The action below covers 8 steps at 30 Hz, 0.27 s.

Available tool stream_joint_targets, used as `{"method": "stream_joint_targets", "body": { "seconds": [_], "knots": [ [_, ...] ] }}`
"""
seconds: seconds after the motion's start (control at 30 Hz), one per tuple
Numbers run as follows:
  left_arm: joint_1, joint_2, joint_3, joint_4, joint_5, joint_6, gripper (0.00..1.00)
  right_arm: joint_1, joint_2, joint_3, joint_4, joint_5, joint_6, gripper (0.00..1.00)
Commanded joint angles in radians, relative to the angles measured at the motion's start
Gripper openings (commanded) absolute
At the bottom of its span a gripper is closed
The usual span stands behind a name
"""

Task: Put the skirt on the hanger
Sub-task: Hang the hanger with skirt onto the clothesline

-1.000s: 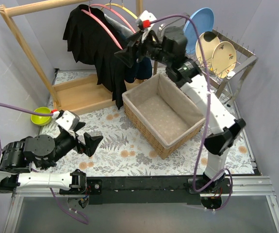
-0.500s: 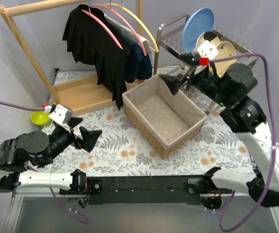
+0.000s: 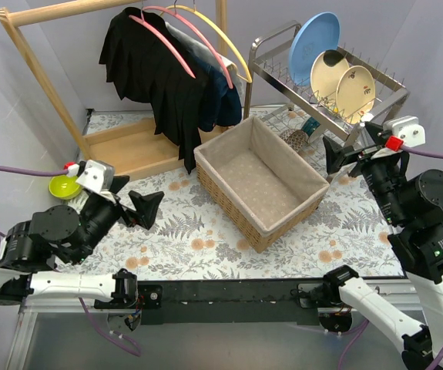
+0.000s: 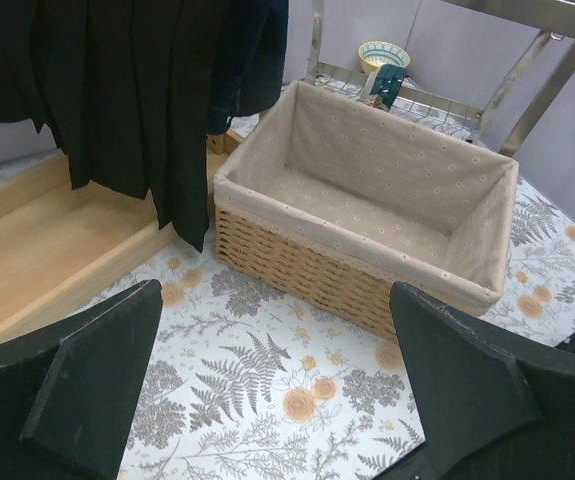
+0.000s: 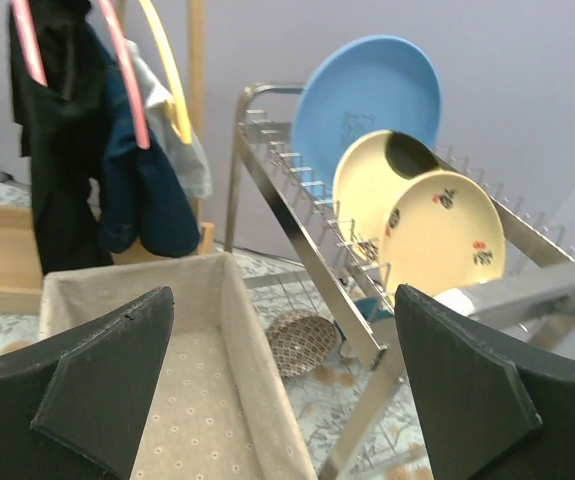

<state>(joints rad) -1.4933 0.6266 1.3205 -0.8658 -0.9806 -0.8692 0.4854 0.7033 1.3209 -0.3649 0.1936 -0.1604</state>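
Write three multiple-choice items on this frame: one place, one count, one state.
1. Where is the black skirt? A in the basket; B on the pink hanger; C over the dish rack.
2. How many plates stand in the dish rack? A three; B one; C five.
3. The right claw is: A shut on the skirt; B shut, empty; C open, empty.
Key: 1 B, it hangs from the pink hanger and the basket is empty. 2 A, one blue and two cream. 3 C, its jaws stand wide with nothing between.
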Motion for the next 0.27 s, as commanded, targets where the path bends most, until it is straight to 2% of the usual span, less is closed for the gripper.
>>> {"method": "stream_joint_targets", "body": {
  "seconds": [0.0, 0.23],
  "knots": [
    [0.004, 0.045, -0.029, 0.117, -0.024, 0.091, 0.98, -0.025, -0.005, -0.025, 0.035, 0.067, 0.019, 0.98],
    [0.005, 0.048, -0.053, 0.162, -0.017, 0.11, 0.98, -0.038, 0.002, -0.014, 0.035, 0.049, -0.01, 0.98]
  ]
}}
